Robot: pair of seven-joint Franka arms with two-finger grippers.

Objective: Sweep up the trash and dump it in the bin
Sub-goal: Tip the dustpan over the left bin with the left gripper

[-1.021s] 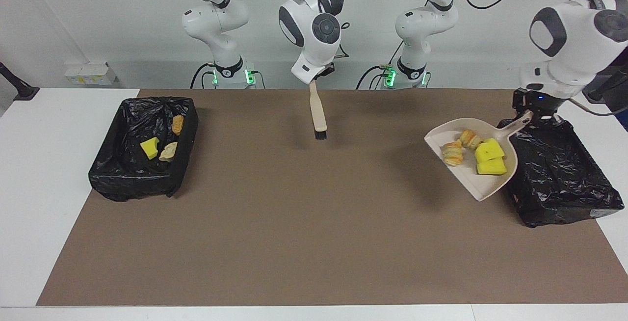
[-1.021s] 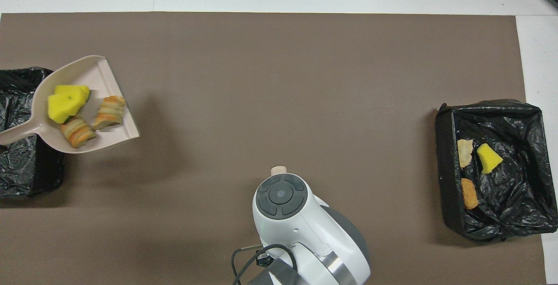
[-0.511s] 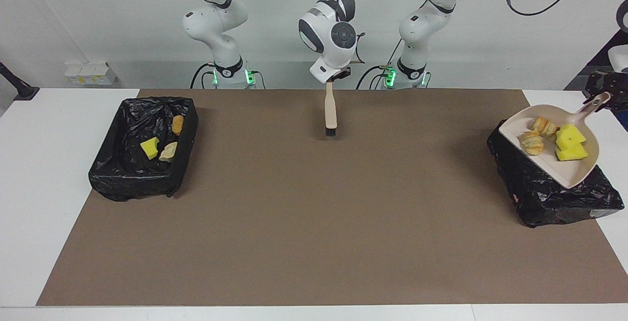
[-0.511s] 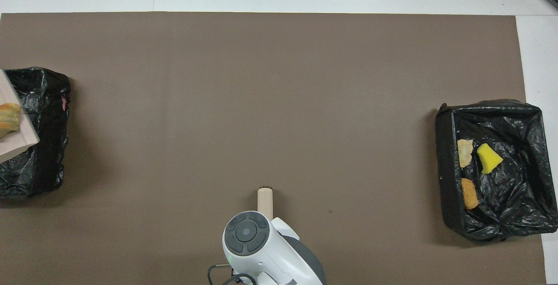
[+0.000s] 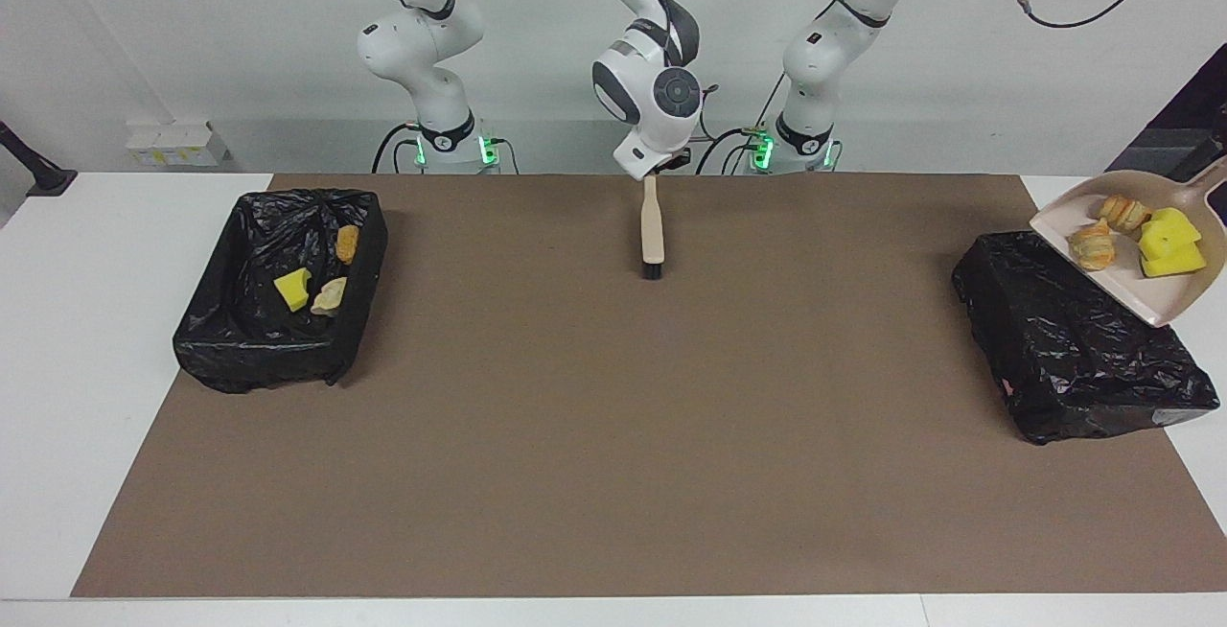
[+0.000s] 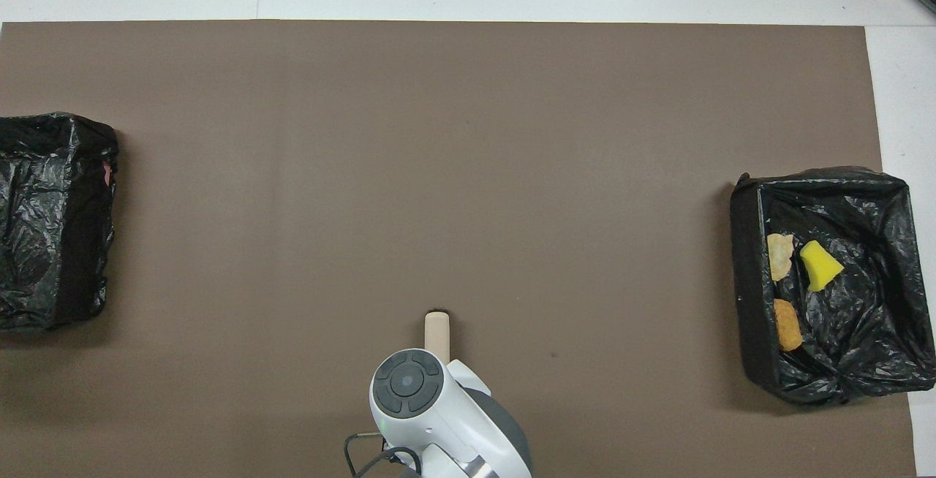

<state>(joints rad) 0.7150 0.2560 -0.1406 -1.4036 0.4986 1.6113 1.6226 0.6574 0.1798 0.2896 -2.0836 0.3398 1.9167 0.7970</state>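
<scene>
The trash [image 5: 1141, 236] lies in a beige dustpan [image 5: 1150, 291] over the bin [image 5: 1083, 349] at the left arm's end of the brown worktop [image 5: 613, 435]; the left end effector is out of view. The right end effector [image 5: 652, 167] grips a brush [image 5: 652, 234], bristles down.

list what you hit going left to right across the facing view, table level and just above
Black-lined bin with three trash pieces in it → brush hanging from the right gripper → second black-lined bin → dustpan loaded with trash, raised over that bin's edge.
</scene>
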